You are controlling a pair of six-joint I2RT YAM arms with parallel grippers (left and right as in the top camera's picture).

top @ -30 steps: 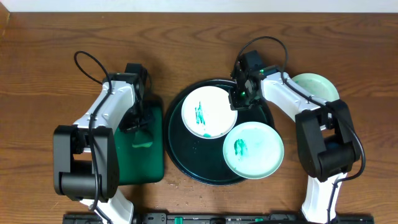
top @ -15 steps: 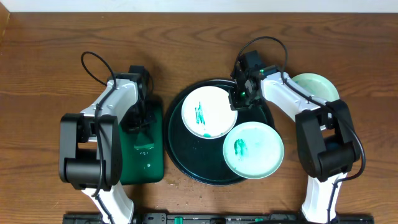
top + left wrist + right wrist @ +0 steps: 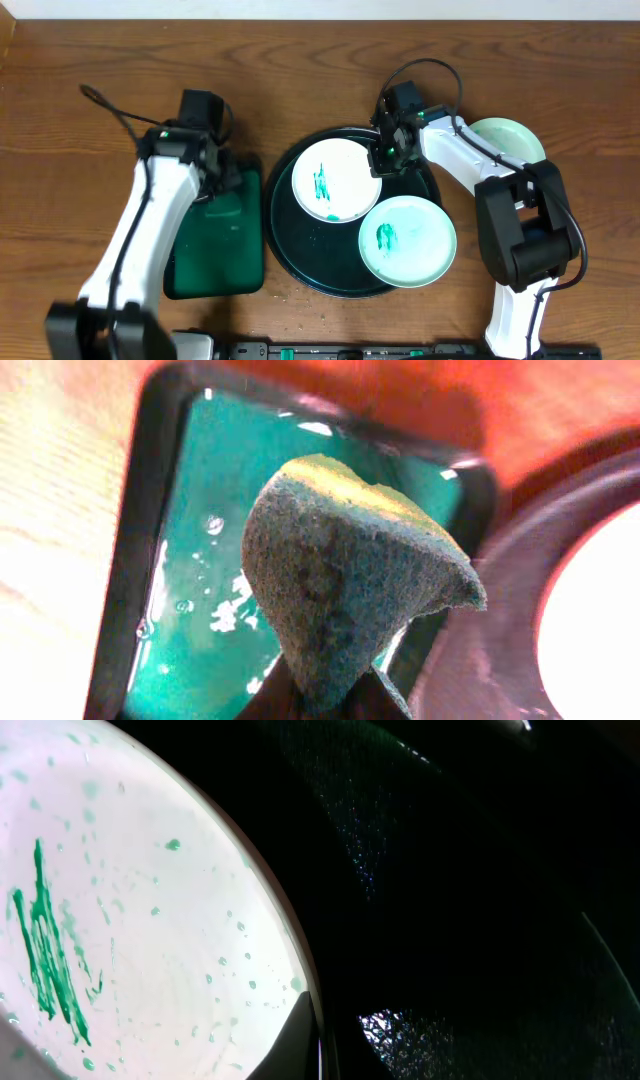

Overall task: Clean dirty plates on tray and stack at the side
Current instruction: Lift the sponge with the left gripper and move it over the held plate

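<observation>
Up off the rectangular tray (image 3: 215, 250) since a second ago, my left gripper (image 3: 224, 175) has its jaws clamped on the sponge (image 3: 350, 590). Mid-table the tray (image 3: 300, 262) carries the farther plate (image 3: 335, 180) and the nearer plate (image 3: 408, 240), both smeared. A third plate (image 3: 512, 135) sits toward the right edge. My right gripper (image 3: 385, 160) is at the farther plate's rim, and its jaws are shut
</observation>
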